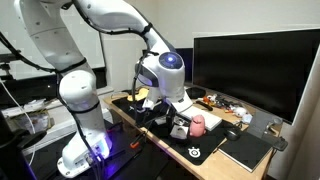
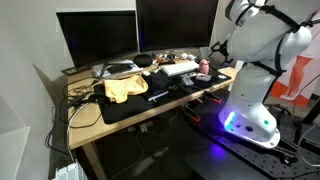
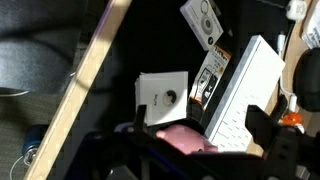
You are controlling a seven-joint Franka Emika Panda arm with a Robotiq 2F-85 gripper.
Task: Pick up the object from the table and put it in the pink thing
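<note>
The pink thing [image 3: 186, 139] is a small pale-pink rounded toy at the bottom of the wrist view, low between my two fingers. It also shows in both exterior views [image 1: 198, 123] [image 2: 205, 67] on the black desk mat. My gripper [image 3: 200, 116] is open, its fingers spread wide, and I see nothing held in it. In an exterior view the gripper [image 1: 179, 114] hangs well above the mat, close beside the pink toy. A small white box with a round mark [image 3: 162, 97] lies right beside the toy. I cannot tell which loose item is the object.
A white keyboard [image 3: 240, 95] [image 2: 176, 68] lies next to the pink toy. A yellow cloth [image 2: 125, 88] lies on the mat. Dark monitors [image 1: 250, 65] stand at the back of the desk. A black notebook [image 1: 246, 150] lies near the desk edge [image 3: 95, 70].
</note>
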